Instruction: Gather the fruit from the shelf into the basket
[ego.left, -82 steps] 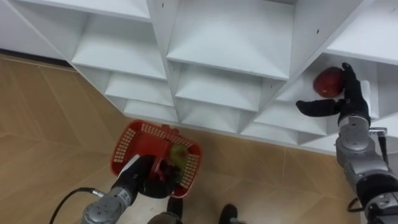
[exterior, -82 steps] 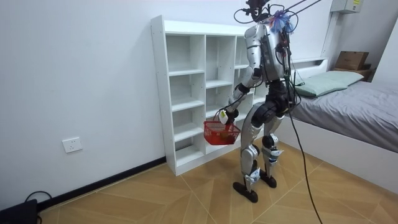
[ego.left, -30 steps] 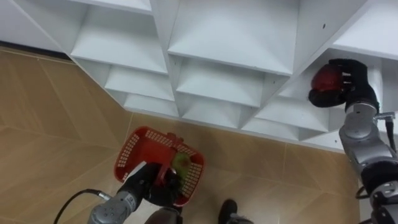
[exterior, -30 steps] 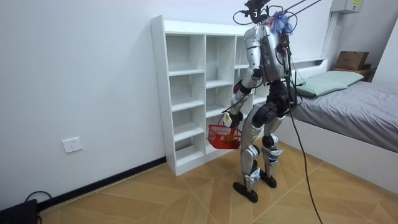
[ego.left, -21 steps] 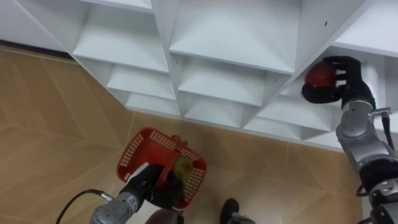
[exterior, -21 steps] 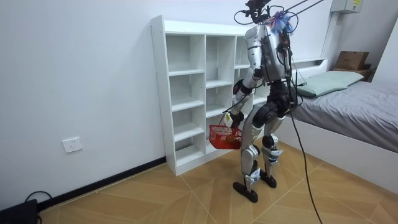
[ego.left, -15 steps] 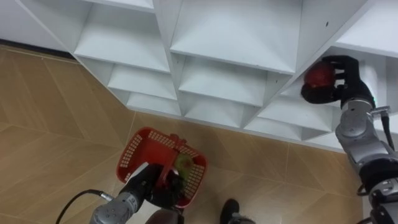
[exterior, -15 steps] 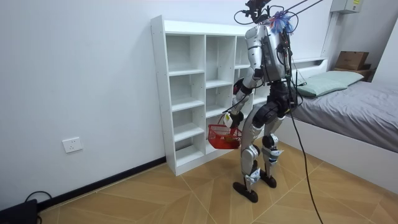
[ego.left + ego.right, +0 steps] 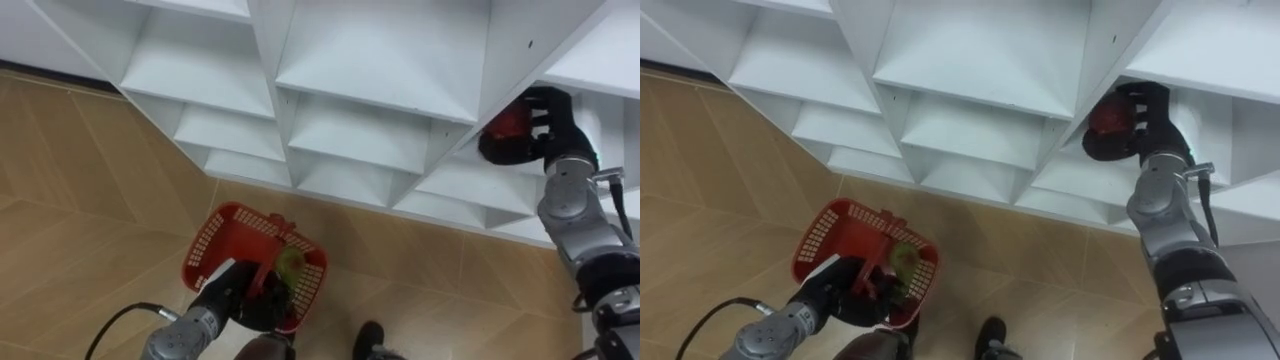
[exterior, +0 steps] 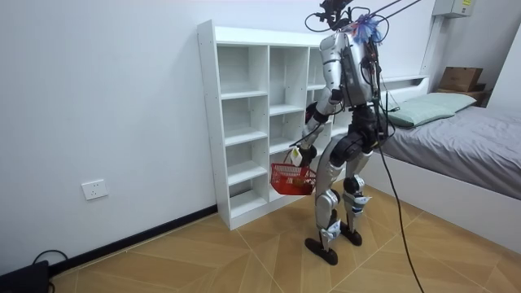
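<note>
A red apple sits in my right hand, whose dark fingers are curled round it at the mouth of a right-hand compartment of the white shelf unit. The same apple and right hand show in the right eye view. Low on the left, my left hand is shut on the handle of a red plastic basket, which hangs over the wooden floor. A green fruit lies inside the basket. In the room view I stand upright facing the shelves, with the basket at knee height.
The shelf unit stands against the wall, its other compartments bare. A bed lies behind me at the room view's right. Wooden floor stretches to my left.
My right hand has closed its fingers round the apple and drawn it a little leftwards toward the compartment's front. The basket has swayed slightly in my left hand.
</note>
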Motion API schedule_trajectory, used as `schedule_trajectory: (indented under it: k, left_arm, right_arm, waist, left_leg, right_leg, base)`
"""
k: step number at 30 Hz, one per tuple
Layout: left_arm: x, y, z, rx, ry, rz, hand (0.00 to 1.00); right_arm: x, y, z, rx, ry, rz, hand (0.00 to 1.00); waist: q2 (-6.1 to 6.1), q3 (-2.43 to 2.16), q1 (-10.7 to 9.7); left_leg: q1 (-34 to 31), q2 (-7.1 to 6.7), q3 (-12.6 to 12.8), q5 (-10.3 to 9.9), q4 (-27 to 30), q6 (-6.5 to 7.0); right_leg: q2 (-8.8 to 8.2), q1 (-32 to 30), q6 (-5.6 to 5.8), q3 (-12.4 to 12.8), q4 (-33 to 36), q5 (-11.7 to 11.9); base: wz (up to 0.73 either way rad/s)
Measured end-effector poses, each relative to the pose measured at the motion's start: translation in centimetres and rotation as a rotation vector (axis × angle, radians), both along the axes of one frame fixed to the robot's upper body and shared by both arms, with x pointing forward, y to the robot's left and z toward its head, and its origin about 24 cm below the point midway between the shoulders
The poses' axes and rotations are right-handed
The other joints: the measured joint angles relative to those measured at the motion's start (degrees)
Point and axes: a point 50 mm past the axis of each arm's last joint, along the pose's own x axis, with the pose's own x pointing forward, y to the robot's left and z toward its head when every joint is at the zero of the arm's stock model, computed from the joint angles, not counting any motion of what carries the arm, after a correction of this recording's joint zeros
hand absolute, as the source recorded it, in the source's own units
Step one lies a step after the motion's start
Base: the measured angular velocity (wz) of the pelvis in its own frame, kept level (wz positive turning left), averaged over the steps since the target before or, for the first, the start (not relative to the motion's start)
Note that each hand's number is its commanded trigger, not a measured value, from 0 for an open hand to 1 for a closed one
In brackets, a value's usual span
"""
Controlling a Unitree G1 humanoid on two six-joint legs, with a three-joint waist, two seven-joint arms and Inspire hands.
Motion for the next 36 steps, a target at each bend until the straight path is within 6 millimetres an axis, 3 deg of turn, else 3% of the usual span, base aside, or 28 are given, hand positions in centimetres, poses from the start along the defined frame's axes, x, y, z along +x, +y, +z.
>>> schedule_trajectory:
  k: [10,19,20,23,26,36]
  left_arm:
    - [0.3,0.0,0.2,-0.003,-0.009,0.001,1.00]
    - [1.3,-0.1,1.1,-0.018,-0.068,0.001,1.00]
    - [1.2,-0.1,1.1,-0.020,-0.068,-0.001,1.00]
    - [0.5,0.0,0.7,-0.020,-0.052,0.004,1.00]
    - [-0.4,0.2,0.3,-0.030,-0.029,0.010,1.00]
    - [-1.1,0.4,0.3,-0.058,-0.046,0.028,1.00]
  right_arm:
    - [0.0,1.1,0.3,0.013,-0.021,0.085,1.00]
    - [-2.0,1.8,-2.4,0.015,0.092,0.180,1.00]
    - [-2.6,1.9,-3.1,0.036,0.109,0.177,1.00]
    - [-4.1,2.3,-4.7,0.065,0.159,0.198,1.00]
    - [-6.0,2.4,-6.4,0.061,0.227,0.219,1.00]
    - [-8.6,3.3,-7.5,0.087,0.243,0.287,1.00]
  waist:
    - [0.31,-0.25,-0.71]
    - [0.94,-0.71,-1.62]
    - [1.13,-1.16,-1.61]
    - [1.80,-1.85,-1.91]
    - [2.23,-2.91,-2.29]
    - [2.13,-3.02,-4.91]
  left_leg:
    - [1.39,0.39,0.03,0.05,-1.13,-0.04]
    - [5.15,0.81,1.00,0.03,-2.07,-0.09]
    - [5.66,0.82,1.20,0.03,-2.07,-0.09]
    - [8.52,0.88,1.65,0.05,-2.96,-0.12]
    - [11.93,0.91,2.33,0.13,-4.75,-0.19]
    - [17.01,0.86,3.18,0.26,-7.30,-0.22]
  right_leg:
    - [1.23,2.55,0.38,-0.07,-3.66,1.32]
    - [1.63,5.50,0.30,0.91,-3.84,1.36]
    - [1.74,6.06,0.27,1.09,-4.06,1.39]
    - [1.97,8.92,0.38,1.46,-5.35,1.77]
    - [2.47,11.97,0.74,2.23,-7.69,2.09]
    - [2.77,16.70,0.87,2.78,-9.93,2.80]
  base:
    - [0.00]
    - [-0.04]
    - [-0.05]
    - [-0.08]
    - [-0.11]
    - [-0.06]
